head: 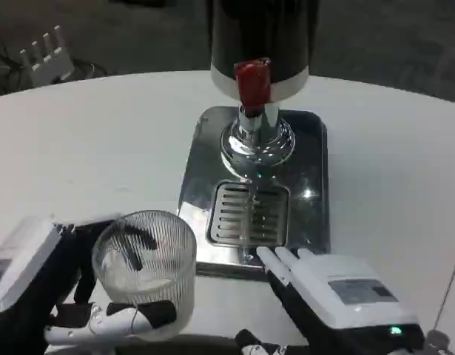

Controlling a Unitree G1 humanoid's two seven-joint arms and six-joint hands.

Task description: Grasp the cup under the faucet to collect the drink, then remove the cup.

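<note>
We see the cup (144, 270), clear and ribbed, at about seven o'clock in the air above the white desk (86, 140), held upright with its long axis vertical and its open mouth pointing up. It is just beside the front-left corner of the shiny metal tray (308, 177), off the slotted drain grate (248, 214) and not under the faucet (252, 83).

Our left robot hand (72, 296) is clamped on the cup: a white and black finger crosses the glass low on its near side, and dark fingers show through the wall on the far side.

Our right robot hand (327, 292) lies at about five o'clock, white back up, with its fingertips (275, 260) pointing toward eleven o'clock and reaching the front edge of the tray. The fingers lie straight and close side by side, holding nothing that we can see.

The drink dispenser (260, 37) stands at twelve o'clock, dark-bodied, with a red tap handle above the chrome faucet base. A white object (46, 55) with upright prongs sits beyond the desk at about ten o'clock.
</note>
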